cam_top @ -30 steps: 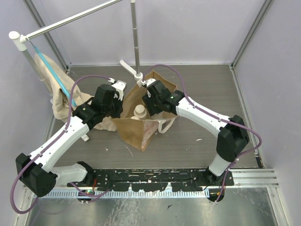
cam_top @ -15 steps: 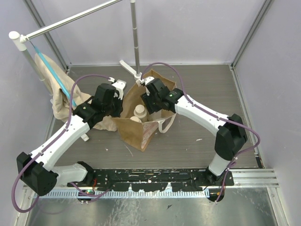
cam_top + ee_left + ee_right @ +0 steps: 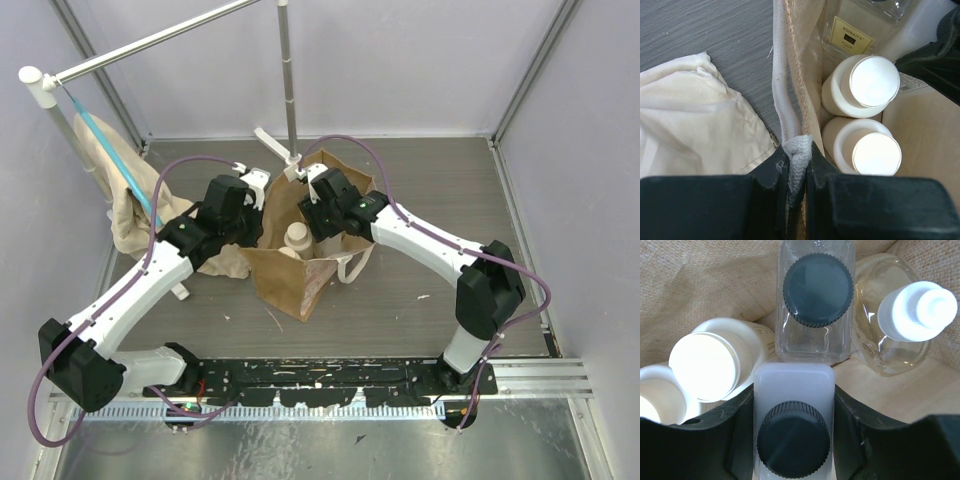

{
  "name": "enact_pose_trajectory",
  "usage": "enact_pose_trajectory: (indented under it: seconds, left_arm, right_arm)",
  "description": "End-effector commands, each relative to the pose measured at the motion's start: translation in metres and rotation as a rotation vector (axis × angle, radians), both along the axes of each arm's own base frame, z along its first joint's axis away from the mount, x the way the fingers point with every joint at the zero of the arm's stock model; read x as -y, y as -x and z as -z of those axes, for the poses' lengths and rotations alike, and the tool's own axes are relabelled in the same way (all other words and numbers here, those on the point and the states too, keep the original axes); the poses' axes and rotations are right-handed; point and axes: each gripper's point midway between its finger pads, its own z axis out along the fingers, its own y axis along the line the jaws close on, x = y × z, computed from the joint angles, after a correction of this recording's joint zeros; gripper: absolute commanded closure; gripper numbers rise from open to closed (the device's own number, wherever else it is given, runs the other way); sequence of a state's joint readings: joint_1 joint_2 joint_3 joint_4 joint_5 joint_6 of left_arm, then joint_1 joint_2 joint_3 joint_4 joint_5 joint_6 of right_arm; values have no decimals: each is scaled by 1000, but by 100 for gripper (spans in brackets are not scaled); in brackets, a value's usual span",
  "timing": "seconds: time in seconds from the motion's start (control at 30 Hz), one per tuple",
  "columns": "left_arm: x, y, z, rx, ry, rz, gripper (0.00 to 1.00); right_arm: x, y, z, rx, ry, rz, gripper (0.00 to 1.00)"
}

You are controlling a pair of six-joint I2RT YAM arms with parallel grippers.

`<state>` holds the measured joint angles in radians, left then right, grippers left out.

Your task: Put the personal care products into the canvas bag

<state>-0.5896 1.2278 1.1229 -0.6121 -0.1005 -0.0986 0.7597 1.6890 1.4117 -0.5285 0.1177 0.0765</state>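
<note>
At frame bottom, our right gripper [image 3: 793,440] clamps a white, dark-capped bottle [image 3: 793,382]; our left gripper [image 3: 796,169] pinches the tan bag [image 3: 807,50] by its cream handle [image 3: 781,90].

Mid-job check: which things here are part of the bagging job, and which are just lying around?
Job:
canvas bag, its handle pinched by the left gripper
white square bottle, held in the right gripper
in the bag: two cream round bottles, clear dark-capped bottle, white-capped bottle

Lying about:
beige cloth with blue strap
metal stand
</note>
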Motion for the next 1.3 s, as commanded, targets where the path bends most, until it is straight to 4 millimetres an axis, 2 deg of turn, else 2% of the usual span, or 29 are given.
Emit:
enact_pose_trajectory:
  seconds: [0.0,0.17,0.3,0.6,0.67,0.73,0.8,0.93,1.0,1.1,1.27]
  left_arm:
    - [7,-3,-4,-6,27,15,85]
    - [8,-2,-4,-8,33,12,86]
    - [9,-2,-5,-10,41,14,86]
    - [10,-1,-7,-10,46,17,83]
    - [9,0,-7,-11,44,17,81]
    - [9,1,-8,-11,45,19,77]
    - [9,1,-10,-9,45,19,72]
    - [8,2,-13,-7,46,22,65]
    - [9,2,-15,-4,49,23,52]
    - [9,1,-21,8,54,24,29]
    - [6,-4,-34,49,61,4,2]
  right_arm:
    - [-38,-27,-82,210,-223,-49,99]
    - [-37,-24,-62,199,-217,-52,100]
    - [-35,-20,-39,154,-197,-58,99]
    - [-24,0,-4,56,-162,-60,99]
    - [-22,5,0,27,-145,-63,92]
    - [-18,9,2,2,-120,-63,80]
    - [-13,12,0,-9,-96,-57,66]
    - [-3,11,-20,-1,-54,-38,34]
    - [-1,9,-37,17,-46,-30,23]
    - [3,4,-62,47,-39,-14,13]
    - [3,-2,-99,93,-51,-3,9]
